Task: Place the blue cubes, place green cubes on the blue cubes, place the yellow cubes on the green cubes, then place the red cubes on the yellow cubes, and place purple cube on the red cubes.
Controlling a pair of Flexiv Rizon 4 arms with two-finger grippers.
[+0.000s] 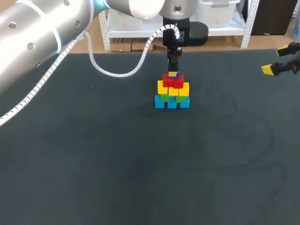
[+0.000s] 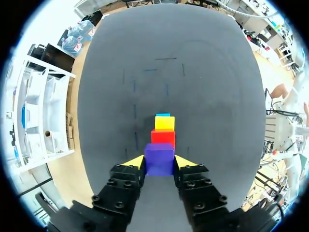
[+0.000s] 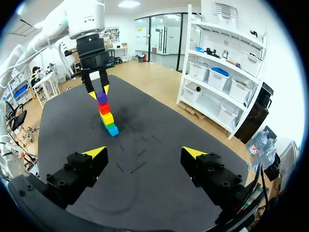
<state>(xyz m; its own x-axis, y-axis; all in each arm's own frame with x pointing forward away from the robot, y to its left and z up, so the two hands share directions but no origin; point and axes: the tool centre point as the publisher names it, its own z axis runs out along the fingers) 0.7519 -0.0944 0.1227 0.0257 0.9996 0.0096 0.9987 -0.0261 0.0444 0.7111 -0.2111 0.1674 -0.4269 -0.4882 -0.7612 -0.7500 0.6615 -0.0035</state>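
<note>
One table [image 1: 117, 178]: dark and matte, filling the lower frame of the head view, with faint curved marks at lower right.
left arm [image 1: 37, 37]: silver, large at the upper left, closest to the camera; a white coiled cable [image 1: 117, 72] loops under it.
blue cubes [image 1: 171, 102]: three in a row on the table, just above the frame's centre, forming the bottom layer of the stack.
green cubes [image 1: 164, 97]: on the blue layer; two green patches show between blue and yellow.
yellow cubes [image 1: 162, 87]: three across, on the green ones.
red cubes [image 1: 178, 82]: two side by side, on the yellow layer.
purple cube [image 2: 159, 158]: topmost, directly over the red cubes; whether it touches them I cannot tell.
left gripper [image 2: 160, 162]: pointing straight down over the stack, upper middle of the head view. Its fingers are closed in on the purple cube, with one yellow tip against each of two opposite sides.
right gripper [image 1: 275, 60]: at the upper right edge of the head view, well apart from the stack. Its fingers are spread wide with nothing between them.
</note>
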